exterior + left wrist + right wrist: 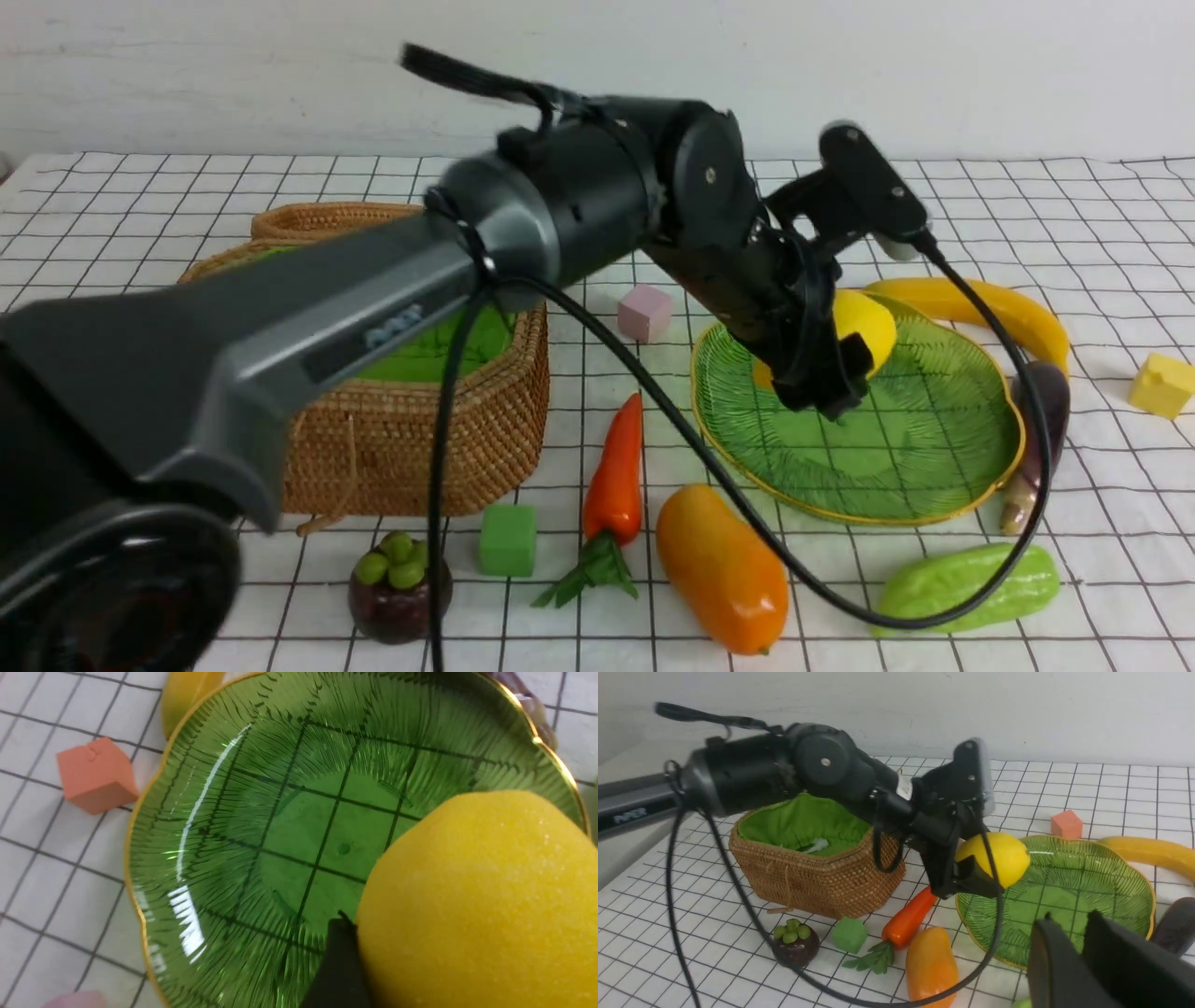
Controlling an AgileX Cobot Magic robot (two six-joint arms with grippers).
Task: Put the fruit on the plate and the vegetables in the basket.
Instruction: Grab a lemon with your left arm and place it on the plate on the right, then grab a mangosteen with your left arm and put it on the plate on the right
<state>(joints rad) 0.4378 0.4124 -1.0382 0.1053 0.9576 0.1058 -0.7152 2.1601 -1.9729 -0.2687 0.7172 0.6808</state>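
One lemon (866,319) clamped in the left gripper (840,364) over the plate (934,457); right gripper (1085,952) fingers nearly together, empty.

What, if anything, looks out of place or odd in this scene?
A black cable sags from the left arm in a long slack loop, passing in front of the orange oblong toy mango and the bumpy light green toy gourd. It looks liable to snag them. Nothing appears spilled or broken.

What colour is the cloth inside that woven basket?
Bright green. The lining shows best in the right wrist view.
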